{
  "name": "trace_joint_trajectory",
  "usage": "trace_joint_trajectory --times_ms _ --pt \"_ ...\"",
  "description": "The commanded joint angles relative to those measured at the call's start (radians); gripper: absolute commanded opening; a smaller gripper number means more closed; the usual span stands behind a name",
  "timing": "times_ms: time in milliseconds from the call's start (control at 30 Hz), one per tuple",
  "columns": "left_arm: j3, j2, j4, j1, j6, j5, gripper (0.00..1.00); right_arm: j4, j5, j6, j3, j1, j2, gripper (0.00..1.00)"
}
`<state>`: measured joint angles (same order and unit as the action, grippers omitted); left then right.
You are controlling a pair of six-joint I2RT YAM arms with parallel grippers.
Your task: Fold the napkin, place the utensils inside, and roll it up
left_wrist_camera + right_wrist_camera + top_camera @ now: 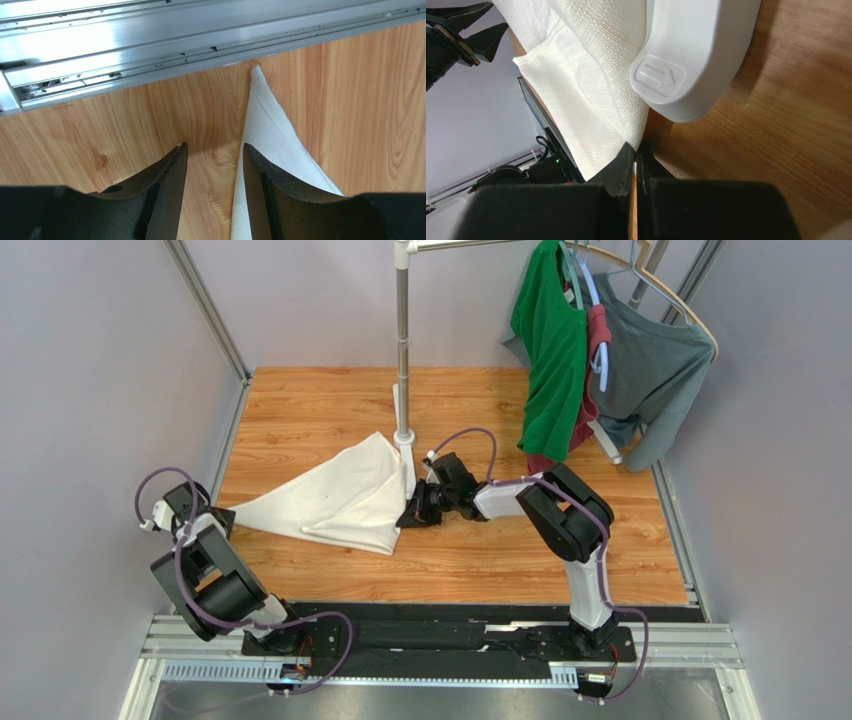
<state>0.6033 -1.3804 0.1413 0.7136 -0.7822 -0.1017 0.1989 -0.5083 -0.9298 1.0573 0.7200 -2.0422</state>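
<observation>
The white napkin (330,500) lies on the wooden table as a folded triangle, its long tip pointing left. My right gripper (408,515) is shut on the napkin's right corner (591,90), beside the stand's white foot; its jaws (636,151) meet with cloth pinched between them. My left gripper (220,514) is low at the napkin's left tip (265,120). It (215,146) is open with bare wood between the fingers, and its right finger (260,175) lies over the cloth's edge. The utensils are out of view.
A white pole stand (403,360) rises just behind the napkin; its foot (696,60) is close to my right gripper. A green shirt (550,350) and a grey shirt (650,370) hang at the back right. An aluminium rail (150,45) borders the table's left edge.
</observation>
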Motion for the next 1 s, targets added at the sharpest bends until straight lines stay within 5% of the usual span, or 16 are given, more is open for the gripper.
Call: trace_joint_trajectory --times_ms 0,267,967 --pt "0.015 -0.016 -0.095 0.026 0.014 0.063 0.53 -0.222 0.113 0.074 -0.048 -0.016 -0.058 0.0" --pt "-0.007 -0.032 -0.192 0.035 0.006 0.14 0.54 -0.208 0.105 0.068 -0.056 -0.017 -0.062 0.0" --pt "0.116 -0.152 0.0 0.038 -0.034 0.06 0.42 -0.161 0.102 0.032 -0.082 -0.016 -0.046 0.0"
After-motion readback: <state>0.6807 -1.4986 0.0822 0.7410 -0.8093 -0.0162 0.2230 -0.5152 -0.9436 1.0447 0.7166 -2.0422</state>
